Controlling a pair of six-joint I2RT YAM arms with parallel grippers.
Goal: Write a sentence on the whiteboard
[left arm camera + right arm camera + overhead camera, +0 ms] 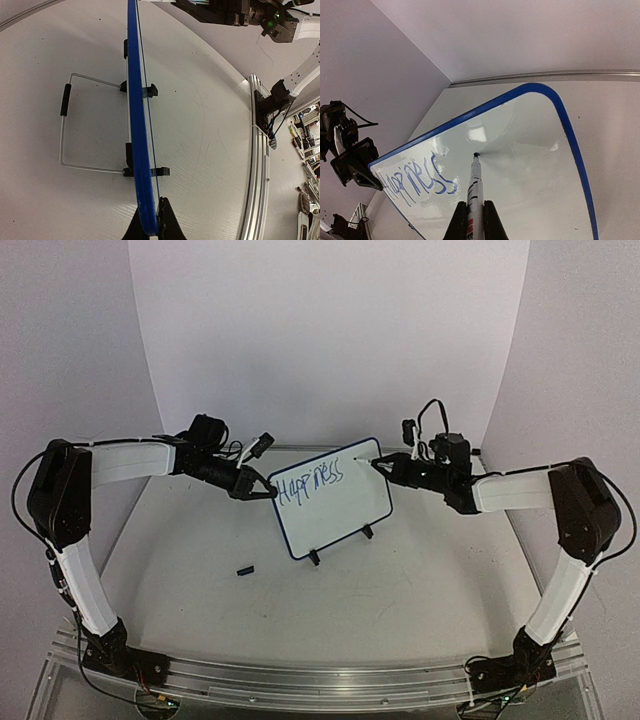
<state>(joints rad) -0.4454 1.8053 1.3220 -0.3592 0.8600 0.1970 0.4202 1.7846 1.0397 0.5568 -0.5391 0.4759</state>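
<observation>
Whiteboard (338, 518) upright; left pincer (269, 491) clamped on its left edge; right pincer (382, 464) clamped on marker (475, 185), tip right of sentence (308, 482)

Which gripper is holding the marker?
The right gripper: it pinches the marker, while the left gripper clamps the whiteboard by its edge.

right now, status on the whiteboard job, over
Left tool shut on board edge. Right tool shut on pen, tip at board. "Happiness" written. Loose black bit in front, clear.
</observation>
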